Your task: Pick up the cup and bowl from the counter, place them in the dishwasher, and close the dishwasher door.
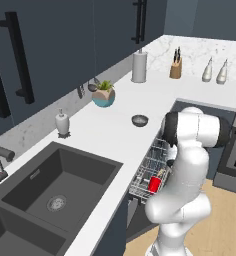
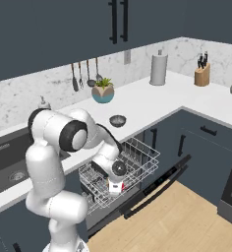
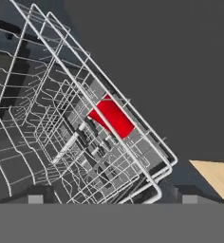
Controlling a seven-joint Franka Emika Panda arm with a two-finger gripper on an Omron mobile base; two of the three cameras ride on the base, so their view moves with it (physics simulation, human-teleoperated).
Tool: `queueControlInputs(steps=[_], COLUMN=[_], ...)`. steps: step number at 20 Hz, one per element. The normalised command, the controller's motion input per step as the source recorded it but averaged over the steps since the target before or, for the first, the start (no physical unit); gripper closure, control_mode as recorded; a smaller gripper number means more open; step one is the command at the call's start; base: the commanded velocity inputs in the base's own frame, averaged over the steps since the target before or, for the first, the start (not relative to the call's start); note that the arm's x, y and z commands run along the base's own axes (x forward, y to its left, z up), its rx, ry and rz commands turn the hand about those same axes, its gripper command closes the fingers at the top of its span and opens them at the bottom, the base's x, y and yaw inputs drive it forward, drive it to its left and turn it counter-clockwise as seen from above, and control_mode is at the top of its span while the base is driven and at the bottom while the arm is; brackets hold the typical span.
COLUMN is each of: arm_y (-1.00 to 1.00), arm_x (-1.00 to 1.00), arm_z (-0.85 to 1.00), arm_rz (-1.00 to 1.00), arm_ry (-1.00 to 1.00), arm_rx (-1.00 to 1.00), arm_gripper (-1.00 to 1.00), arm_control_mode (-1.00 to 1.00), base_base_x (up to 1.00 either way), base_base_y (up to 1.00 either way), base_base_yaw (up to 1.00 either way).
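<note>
The red cup (image 1: 154, 184) rests inside the wire rack (image 1: 149, 165) of the dishwasher, near the rack's front edge. In the hand view the cup (image 3: 111, 116) lies behind the rack wires, well ahead of my fingertips. My gripper (image 3: 112, 198) is open, its tips wide apart with nothing between them, and it hangs just above the rack (image 2: 130, 165), pointing down at the cup. The dark grey bowl (image 1: 139, 120) sits on the white counter (image 1: 110, 137), behind the rack. The dishwasher door (image 2: 155, 192) is folded down and open.
A teal planter (image 1: 104, 96), a soap dispenser (image 1: 62, 122) and a paper towel roll (image 1: 139, 66) stand along the wall. The dark sink (image 1: 55, 185) lies to the left. A knife block (image 1: 175, 67) is in the far corner, and an oven (image 1: 235, 160) at the right.
</note>
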Motion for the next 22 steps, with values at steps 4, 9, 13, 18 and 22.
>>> queueControlInputs(steps=[4, 9, 13, 18, 22], arm_y=[-0.30, -0.38, -0.46, -0.33, -0.09], arm_x=[-0.07, 0.02, 0.03, 0.16, 0.36], arm_z=[1.00, 1.00, 1.00, 1.00, 1.00], arm_rz=[0.00, 0.02, 0.08, 0.13, 0.13], arm_ry=[0.00, 0.00, 0.00, 0.00, 0.00], arm_rx=[0.06, 0.07, 0.10, 0.13, 0.16], arm_gripper=[-1.00, -1.00, -1.00, -1.00, -1.00], arm_control_mode=[-1.00, -1.00, -1.00, -1.00, -1.00], base_base_x=[0.00, 0.00, 0.00, 0.00, 0.00], base_base_y=[0.00, 0.00, 0.00, 0.00, 0.00], base_base_yaw=[0.00, 0.00, 0.00, 0.00, 0.00])
